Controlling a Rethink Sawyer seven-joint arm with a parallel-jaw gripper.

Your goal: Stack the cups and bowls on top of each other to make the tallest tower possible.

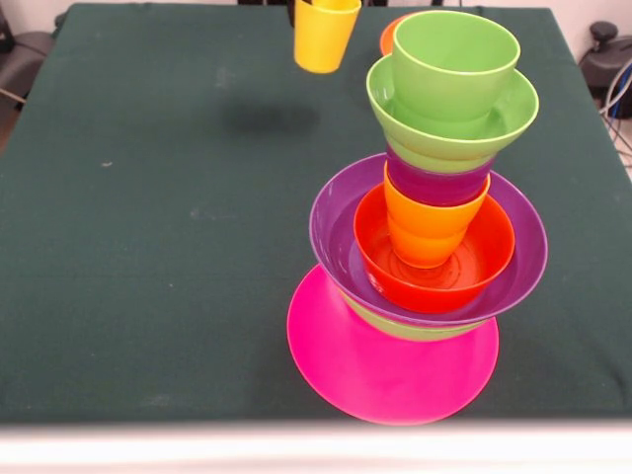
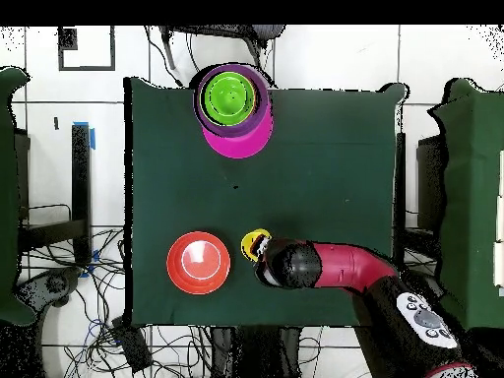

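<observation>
the fingers (image 2: 262,246) grasp the yellow cup (image 1: 324,34), lifted above the far counter (image 1: 148,197); the tower (image 1: 434,217) stands near.

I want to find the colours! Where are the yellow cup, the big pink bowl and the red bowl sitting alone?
yellow cup (image 1: 324,39), front view, its side wall.
pink bowl (image 1: 395,370), front view, its upturned bottom.
orange-red bowl (image 2: 199,263), overhead view, its middle.

Four cups (image 1: 327,35), six bowls (image 2: 199,262)
</observation>
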